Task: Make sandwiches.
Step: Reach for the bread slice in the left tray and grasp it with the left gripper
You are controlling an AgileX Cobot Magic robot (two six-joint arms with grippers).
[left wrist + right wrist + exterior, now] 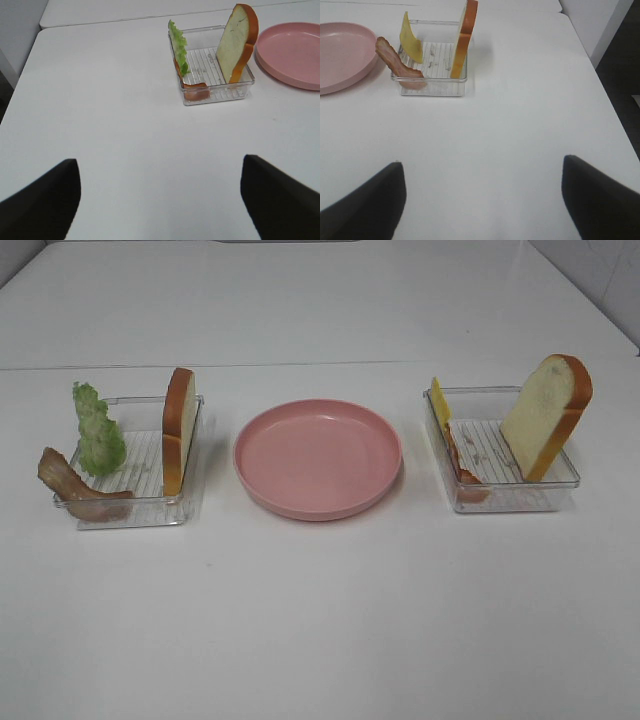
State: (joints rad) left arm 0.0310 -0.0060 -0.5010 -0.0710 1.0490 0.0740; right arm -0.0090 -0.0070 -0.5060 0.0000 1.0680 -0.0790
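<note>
No stacked sandwiches are in view; the parts stand loose in two clear trays. The left tray (130, 510) holds green lettuce (97, 430), a bacon strip (75, 485) and an upright bread slice (178, 430). In the right tray (510, 502) are yellow cheese (440, 405), bacon (462, 465) and a leaning bread slice (547, 415). My left gripper (160, 165) is open, well short of the lettuce (178, 47) and bread (237, 42). The right gripper (482, 165) is open too, apart from the cheese (411, 44), bacon (395, 62) and bread (464, 42). Neither gripper shows in the high view.
A round pink plate (318, 458) sits between the trays with nothing on it. The white table's left edge (20, 85) and right edge (600, 85) lie well beyond the trays' outer sides. A seam runs across the table behind the trays.
</note>
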